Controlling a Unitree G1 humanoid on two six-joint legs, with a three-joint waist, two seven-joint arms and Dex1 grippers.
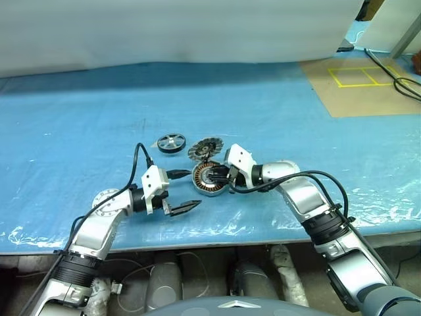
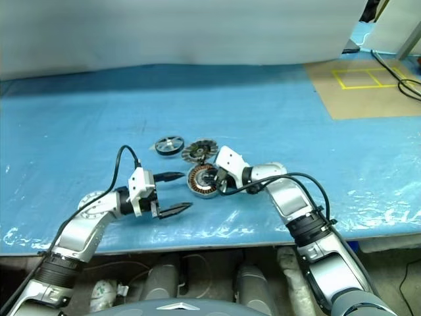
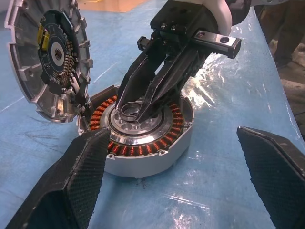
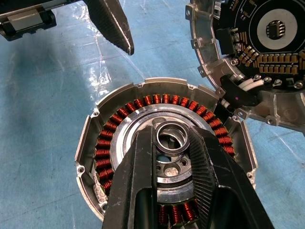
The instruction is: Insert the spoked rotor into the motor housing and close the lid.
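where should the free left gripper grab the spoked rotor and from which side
Judging by its pose, take the spoked rotor by its outer ring, from above. It lies flat on the blue sheet, so a side approach finds little edge; one finger could drop through a gap between spokes, the other outside the ring. The left gripper is open and nearest.

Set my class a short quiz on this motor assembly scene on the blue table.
1. True or false: the flat silver spoked rotor already sits inside the round copper-wound metal motor housing.
2. Which gripper is open? A: left gripper. B: right gripper.
3. Is the ribbed round silver lid lying flat or standing tilted?
Key: 1 false; 2 A; 3 standing tilted.
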